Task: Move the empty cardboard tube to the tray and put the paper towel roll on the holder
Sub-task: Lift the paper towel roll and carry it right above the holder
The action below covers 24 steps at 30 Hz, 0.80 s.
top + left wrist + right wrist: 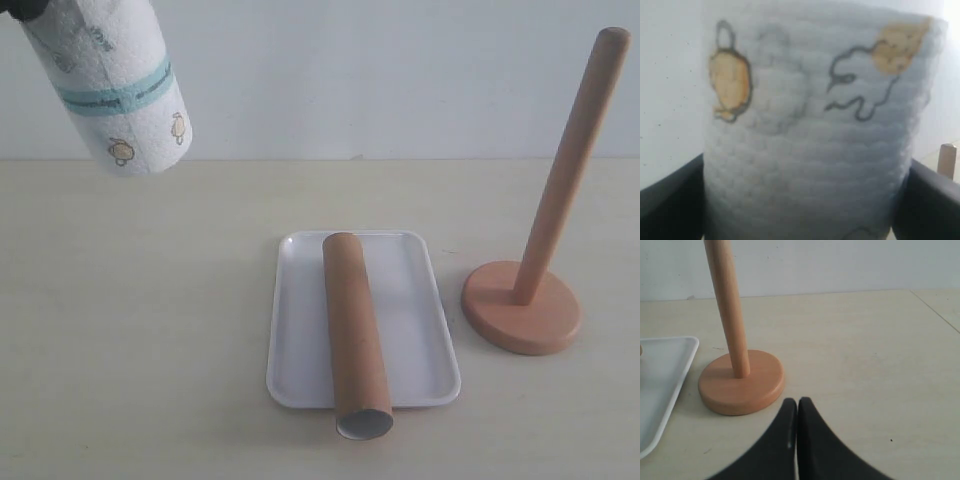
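The paper towel roll [810, 140] is clamped on both sides by the left pincer [800, 210] and held tilted in the air over the desk's [140, 330] left side, well apart from the holder [522, 305]. The right pincer [797, 410], jaws pressed together on nothing, sits low near the holder's base. The empty cardboard tube [355, 330] lies lengthwise on the tray [300, 310], its near end overhanging the rim.

We count one paper towel roll [115, 85], one empty cardboard tube [355, 335], one white tray [300, 300], one wooden holder [522, 312] and one pale tabletop [150, 350], along with two end effectors, a left end effector [802, 200] and a right end effector [797, 412], each in its own wrist view.
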Each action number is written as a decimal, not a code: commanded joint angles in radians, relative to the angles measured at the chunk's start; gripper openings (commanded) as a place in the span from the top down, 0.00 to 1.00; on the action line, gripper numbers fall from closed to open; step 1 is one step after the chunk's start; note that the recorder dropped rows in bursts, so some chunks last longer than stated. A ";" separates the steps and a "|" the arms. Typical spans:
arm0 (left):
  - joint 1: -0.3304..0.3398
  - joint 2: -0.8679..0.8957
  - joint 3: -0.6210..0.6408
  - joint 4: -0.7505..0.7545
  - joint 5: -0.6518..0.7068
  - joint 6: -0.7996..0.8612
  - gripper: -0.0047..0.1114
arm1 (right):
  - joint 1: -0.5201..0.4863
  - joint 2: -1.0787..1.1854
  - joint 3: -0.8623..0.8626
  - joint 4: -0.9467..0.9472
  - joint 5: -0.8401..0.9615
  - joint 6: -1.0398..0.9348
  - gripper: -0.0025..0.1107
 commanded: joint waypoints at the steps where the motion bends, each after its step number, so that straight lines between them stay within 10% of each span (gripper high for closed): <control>1: -0.013 -0.018 -0.013 0.008 -0.015 -0.090 0.92 | -0.005 -0.005 -0.001 0.001 -0.002 0.000 0.98; 9: -0.215 0.007 -0.203 0.290 0.154 -0.372 0.92 | -0.005 -0.005 -0.001 0.001 -0.002 0.000 0.98; 24: -0.615 0.311 -0.590 0.314 0.383 -0.406 0.92 | -0.005 -0.005 -0.001 0.001 -0.002 0.000 0.98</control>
